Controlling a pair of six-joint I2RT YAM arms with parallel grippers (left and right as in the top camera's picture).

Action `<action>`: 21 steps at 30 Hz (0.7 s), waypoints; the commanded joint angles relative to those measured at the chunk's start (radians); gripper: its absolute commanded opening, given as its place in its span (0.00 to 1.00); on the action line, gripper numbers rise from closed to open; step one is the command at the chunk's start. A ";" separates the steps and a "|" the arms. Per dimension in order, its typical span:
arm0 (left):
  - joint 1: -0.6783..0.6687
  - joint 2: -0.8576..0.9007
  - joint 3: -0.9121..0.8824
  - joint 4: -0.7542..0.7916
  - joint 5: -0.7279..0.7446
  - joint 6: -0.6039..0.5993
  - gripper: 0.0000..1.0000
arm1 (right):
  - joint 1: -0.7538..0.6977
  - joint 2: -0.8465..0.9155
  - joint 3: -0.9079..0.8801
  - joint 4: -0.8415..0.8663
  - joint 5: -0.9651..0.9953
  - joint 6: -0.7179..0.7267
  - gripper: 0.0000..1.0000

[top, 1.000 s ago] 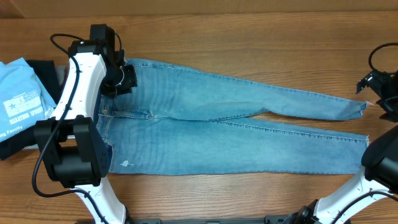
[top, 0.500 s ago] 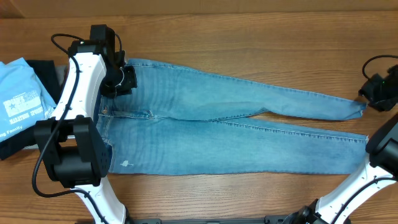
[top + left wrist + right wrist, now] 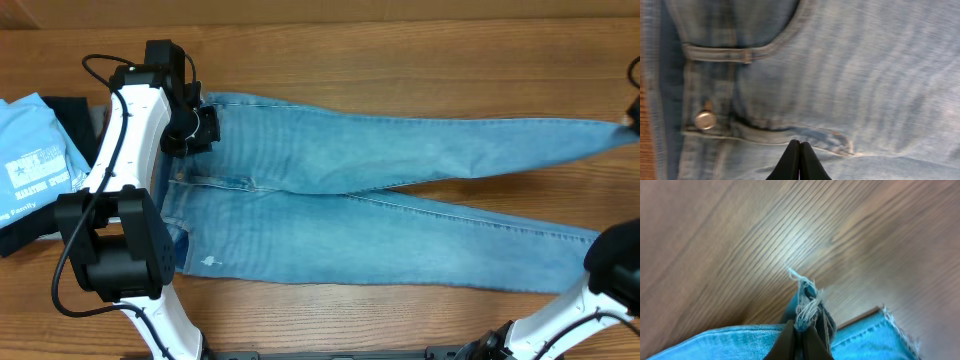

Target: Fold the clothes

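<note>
The clothes, light-wash blue jeans [image 3: 380, 235], lie flat with the waist at the left and both legs running right. My left gripper [image 3: 800, 146] is shut, its tips above the denim by the fly, near the metal button [image 3: 705, 120]. In the overhead view it sits over the waistband [image 3: 195, 125]. My right gripper [image 3: 800, 332] is shut on the frayed hem [image 3: 805, 307] of the far leg and holds it above the wood. That leg [image 3: 560, 135] stretches to the right edge of the overhead view, where the gripper is almost out of frame.
A light blue T-shirt with white print [image 3: 30, 160] lies at the far left on dark folded garments [image 3: 68, 112]. The right arm's elbow hangs over the near leg's hem end. Bare wooden tabletop [image 3: 400, 60] runs behind the jeans.
My right gripper went from open to shut on the far leg's hem and pulled it up and to the right, stretching that leg. The left arm stayed put.
</note>
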 commanded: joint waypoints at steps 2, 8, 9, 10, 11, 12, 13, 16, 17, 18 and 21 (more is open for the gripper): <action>-0.007 -0.020 0.021 -0.002 0.000 0.012 0.04 | -0.006 -0.033 0.024 -0.109 0.121 0.083 0.04; -0.007 -0.020 0.021 0.001 0.000 0.012 0.04 | -0.005 -0.030 0.023 -0.173 0.121 0.068 0.04; -0.007 -0.020 0.021 0.001 0.000 0.012 0.04 | -0.005 -0.021 0.023 -0.166 0.121 0.068 0.04; -0.007 -0.020 0.021 0.002 0.000 0.012 0.04 | -0.005 -0.010 0.023 -0.161 0.121 0.079 0.04; -0.007 -0.020 0.021 0.005 0.001 0.011 0.04 | -0.007 0.014 0.021 -0.082 0.122 0.097 0.05; -0.007 -0.020 0.021 0.008 0.002 0.011 0.04 | -0.011 0.055 0.021 0.112 0.161 0.201 0.14; -0.007 -0.020 0.021 0.009 0.006 0.011 0.04 | -0.011 0.088 0.019 0.237 0.153 0.217 0.24; -0.007 -0.020 0.021 -0.004 0.024 0.011 0.04 | -0.013 0.205 0.017 0.262 0.098 0.180 0.54; -0.007 -0.020 0.021 -0.003 0.024 0.011 0.04 | -0.014 0.211 0.017 0.230 0.124 0.179 0.55; -0.007 -0.020 0.021 -0.003 0.024 0.012 0.04 | -0.016 0.211 0.016 0.203 0.151 0.179 0.57; -0.007 -0.020 0.022 -0.001 0.023 0.012 0.04 | -0.024 0.213 0.010 0.112 0.172 0.122 0.67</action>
